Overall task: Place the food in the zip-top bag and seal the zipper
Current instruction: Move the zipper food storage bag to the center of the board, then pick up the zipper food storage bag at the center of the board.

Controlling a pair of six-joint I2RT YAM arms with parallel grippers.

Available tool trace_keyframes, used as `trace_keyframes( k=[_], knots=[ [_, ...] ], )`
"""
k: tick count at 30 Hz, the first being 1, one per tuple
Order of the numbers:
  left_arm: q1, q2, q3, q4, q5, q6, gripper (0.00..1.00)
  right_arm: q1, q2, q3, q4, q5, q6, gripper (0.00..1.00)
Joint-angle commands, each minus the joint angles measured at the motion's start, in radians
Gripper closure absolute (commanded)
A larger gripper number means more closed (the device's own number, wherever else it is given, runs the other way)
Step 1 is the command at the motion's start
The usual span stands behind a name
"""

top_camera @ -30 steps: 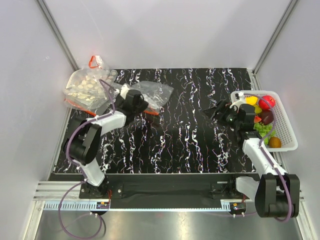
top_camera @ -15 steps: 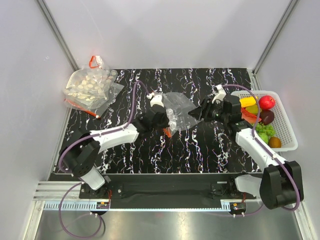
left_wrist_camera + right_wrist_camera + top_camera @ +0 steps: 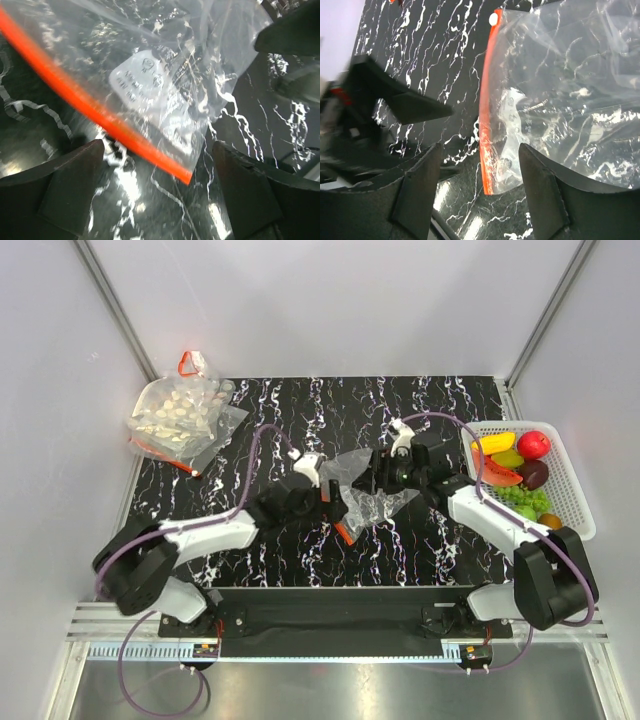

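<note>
The zip-top bag (image 3: pixel 368 498) lies crumpled and empty on the black marbled table, between my two grippers. Its red-orange zipper (image 3: pixel 342 531) ends at the near corner. My left gripper (image 3: pixel 328 505) stands wide open; in the left wrist view the zipper (image 3: pixel 100 117) runs slantwise between its fingers (image 3: pixel 75 190) without touching them. My right gripper (image 3: pixel 380 478) is open too, its fingers (image 3: pixel 545 190) on either side of the zipper's end (image 3: pixel 487 165). The food (image 3: pixel 520 468), toy fruit, sits in the white basket (image 3: pixel 575 510) on the right.
A larger clear bag of whitish pieces (image 3: pixel 178 412) with a red loop lies at the back left corner. White walls close in the table on three sides. The left gripper's dark fingers (image 3: pixel 395 102) show in the right wrist view, close to the bag.
The left gripper carried the bag from the back left to the middle, then opened and let it go. The right arm swung left from the basket to the bag.
</note>
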Motion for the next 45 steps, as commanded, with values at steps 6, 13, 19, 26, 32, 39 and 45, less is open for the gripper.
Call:
trace_keyframes(
  k=[6, 13, 19, 26, 32, 39, 45],
  knots=[
    [0.162, -0.331, -0.147, -0.025, -0.033, -0.138, 0.04, 0.125, 0.002, 0.114, -0.102, 0.141, -0.108, 0.48],
    [0.304, -0.48, -0.194, -0.115, 0.043, -0.106, 0.05, 0.289, 0.125, 0.206, -0.218, 0.271, -0.212, 0.45],
    [0.309, -0.489, -0.184, -0.166, 0.011, -0.03, 0.05, 0.415, 0.29, 0.31, -0.312, 0.546, -0.26, 0.3],
    [0.307, -0.549, -0.23, -0.192, -0.048, 0.021, 0.05, 0.458, 0.408, 0.354, -0.326, 0.73, -0.272, 0.2],
    [0.309, -0.546, -0.263, -0.152, -0.066, 0.066, 0.06, 0.463, 0.45, 0.368, -0.334, 0.755, -0.283, 0.57],
    [0.306, -0.495, -0.253, -0.109, 0.023, 0.102, 0.06, 0.461, 0.357, 0.323, -0.282, 0.632, -0.248, 1.0],
    [0.293, -0.509, -0.285, -0.022, 0.142, 0.124, 0.06, 0.46, 0.136, 0.217, -0.179, 0.499, -0.143, 1.0]
  ],
)
